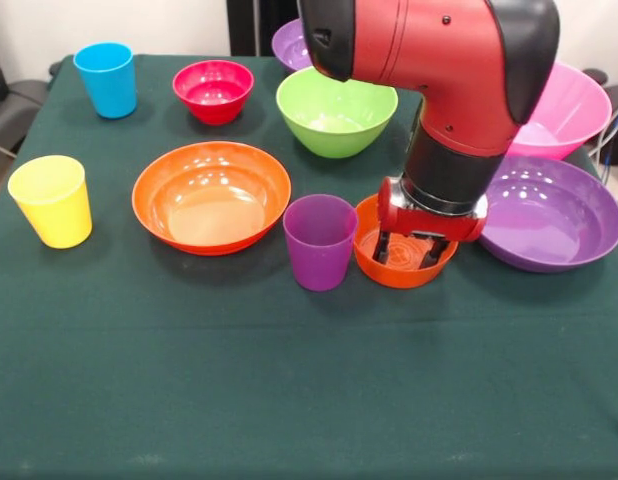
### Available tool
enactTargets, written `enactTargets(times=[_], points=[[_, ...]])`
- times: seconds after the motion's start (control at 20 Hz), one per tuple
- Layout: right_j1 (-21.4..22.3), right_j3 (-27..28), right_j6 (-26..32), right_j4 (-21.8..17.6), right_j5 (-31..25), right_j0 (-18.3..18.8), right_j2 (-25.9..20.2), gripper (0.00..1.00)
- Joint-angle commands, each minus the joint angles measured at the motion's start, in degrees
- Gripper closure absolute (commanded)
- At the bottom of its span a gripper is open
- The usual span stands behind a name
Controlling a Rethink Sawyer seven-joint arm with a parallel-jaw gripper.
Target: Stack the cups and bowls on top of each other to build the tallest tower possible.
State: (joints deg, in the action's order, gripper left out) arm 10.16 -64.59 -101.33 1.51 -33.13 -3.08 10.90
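One small orange bowl (404, 262) around claw (409, 250)

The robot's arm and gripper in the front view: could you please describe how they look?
The arm has glossy red rounded shells with black joint sections and a black cylindrical wrist. The gripper has a red mounting block and two thin dark fingers. No cables or markings show.

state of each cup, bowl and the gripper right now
blue cup: upright, empty
yellow cup: upright, empty
purple cup: upright, unstacked
red bowl: upright, empty
green bowl: upright, empty
wide orange bowl: upright, empty
small orange bowl: upright, gripper inside
big purple bowl: upright, empty
pink bowl: upright, partly hidden
far purple bowl: mostly hidden
gripper: lowered into small orange bowl, open
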Motion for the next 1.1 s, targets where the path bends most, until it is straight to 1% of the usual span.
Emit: enactTargets(times=[0.05, 0.3, 0.55, 0.85, 1.1], points=[[-4.7, 3.0, -11.6, 1.8, 0.2, -1.5, -2.9, 0.0], [-7.1, 4.6, -11.5, 2.3, 2.0, -1.3, -2.8, 0.0], [-8.5, 6.4, -11.4, 2.9, 2.1, -1.5, -2.2, 0.0], [-12.4, 10.1, -11.8, 4.6, 2.3, -1.3, -2.1, 0.0], [-14.0, 11.3, -11.9, 5.4, 3.5, -1.4, -1.8, 0.0]])
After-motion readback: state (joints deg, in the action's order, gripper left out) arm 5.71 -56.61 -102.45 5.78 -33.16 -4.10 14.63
